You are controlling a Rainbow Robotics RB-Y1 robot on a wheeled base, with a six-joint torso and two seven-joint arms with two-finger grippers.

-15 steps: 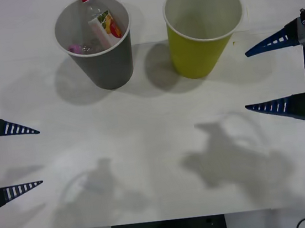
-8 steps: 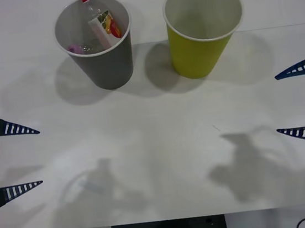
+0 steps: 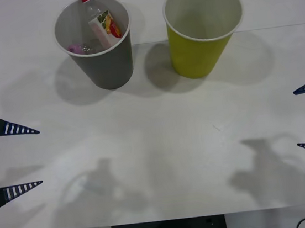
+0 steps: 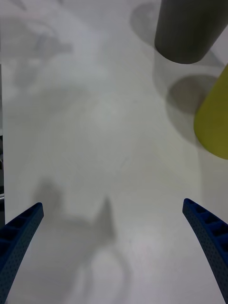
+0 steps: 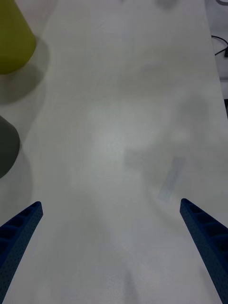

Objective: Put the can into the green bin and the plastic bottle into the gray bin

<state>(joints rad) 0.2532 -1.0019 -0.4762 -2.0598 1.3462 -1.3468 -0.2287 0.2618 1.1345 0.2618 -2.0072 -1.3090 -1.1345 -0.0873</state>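
Note:
The gray bin (image 3: 107, 61) stands at the back left of the white table (image 3: 155, 136). The plastic bottle (image 3: 102, 23) leans inside it, its red cap poking above the rim. To its right stands the green bin (image 3: 198, 53); the part of its pale inside that I see holds nothing. The can is out of view. My left gripper (image 3: 40, 156) hovers open at the table's left edge, my right gripper (image 3: 297, 119) open at the right edge, both well in front of the bins. The right wrist view has the gray bin (image 4: 190, 28) and the green bin (image 4: 216, 123) ahead of the open fingers.
Something small and pink (image 3: 75, 47) lies in the gray bin beside the bottle. The left wrist view catches the green bin (image 5: 12, 38) and the gray bin's edge (image 5: 5, 147). Bare white table lies between the two grippers.
My right gripper has drawn back from beside the green bin to the table's right edge, still open. The left gripper, bins and bottle have not moved.

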